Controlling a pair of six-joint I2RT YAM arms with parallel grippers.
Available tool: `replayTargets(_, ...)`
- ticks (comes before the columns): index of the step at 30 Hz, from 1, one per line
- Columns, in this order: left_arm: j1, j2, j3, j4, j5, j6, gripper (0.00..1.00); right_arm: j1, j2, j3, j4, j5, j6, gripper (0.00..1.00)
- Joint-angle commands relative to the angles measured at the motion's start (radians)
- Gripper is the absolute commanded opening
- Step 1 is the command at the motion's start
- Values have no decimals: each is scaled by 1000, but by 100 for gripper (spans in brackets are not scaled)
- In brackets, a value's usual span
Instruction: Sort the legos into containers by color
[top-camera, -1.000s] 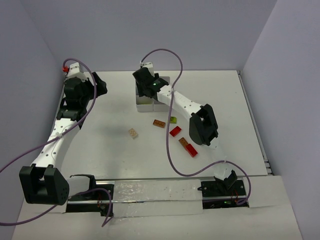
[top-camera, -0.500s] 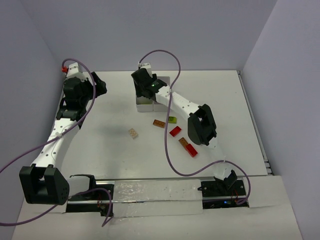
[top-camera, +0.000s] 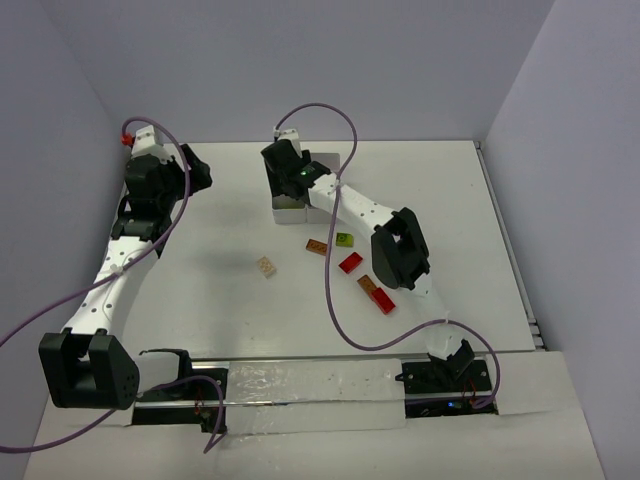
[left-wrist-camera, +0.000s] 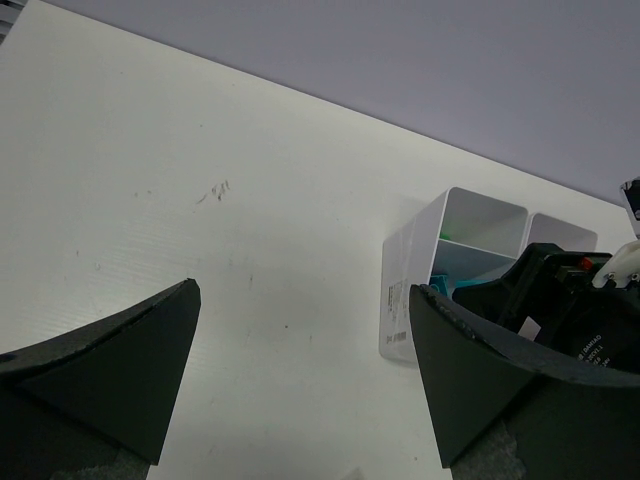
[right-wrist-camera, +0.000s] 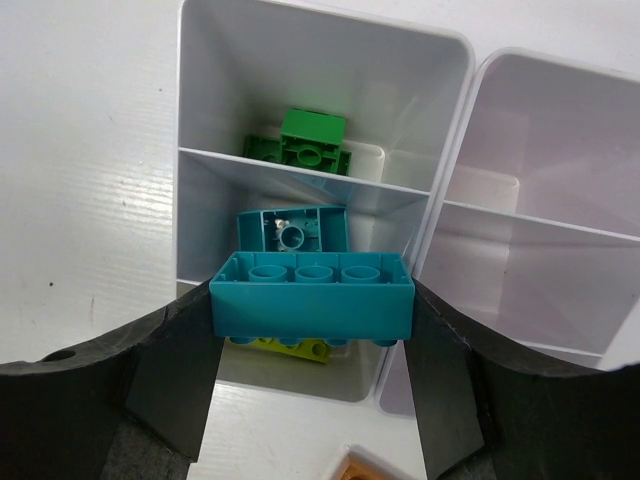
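Observation:
My right gripper (right-wrist-camera: 314, 312) is shut on a cyan brick (right-wrist-camera: 312, 296) and holds it above the left column of the white tray (right-wrist-camera: 440, 110). That column holds a green brick (right-wrist-camera: 305, 142) in the far compartment, another cyan brick (right-wrist-camera: 292, 230) in the middle and a lime brick (right-wrist-camera: 285, 347) in the near one. In the top view the right gripper (top-camera: 290, 172) hides most of the tray (top-camera: 288, 208). My left gripper (left-wrist-camera: 300, 380) is open and empty, above the table left of the tray (left-wrist-camera: 410, 270).
Loose bricks lie on the table in front of the tray: tan (top-camera: 266, 266), orange-brown (top-camera: 317, 247), lime (top-camera: 345, 239), red (top-camera: 351, 263), orange-brown (top-camera: 366, 284), red (top-camera: 382, 300). The tray's right column looks empty. Walls close the table at back and sides.
My right gripper has shifted slightly left and farther over the tray, still holding the cyan brick. The left arm has barely moved.

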Motion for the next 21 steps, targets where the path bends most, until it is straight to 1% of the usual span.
replayTargets(1,7,-19,7,-1,16,-4,95,8,1,59,55,5,-1,71)
replayTargets(6,7,-20,16,-11,17,-4,96,10,-19,44,69,2,-2,92)
replayTargets(8,7,-22,17,-14,17,-4,96,8,-23,45,68,5,-4,93)
replayTargets(10,8,-22,21,-18,17,-3,96,8,-27,49,66,6,-2,96)
replayTargets(12,7,-24,24,-21,18,0,96,9,-37,52,61,-2,-3,96)
replayTargets(15,8,-35,27,-28,28,19,96,10,-100,17,59,-32,-19,96)
replayTargets(19,8,-51,23,-31,56,56,96,10,-298,-196,111,-83,-65,96)
replayTargets(21,8,-56,24,-41,71,79,96,8,-362,-269,129,-112,-108,96)
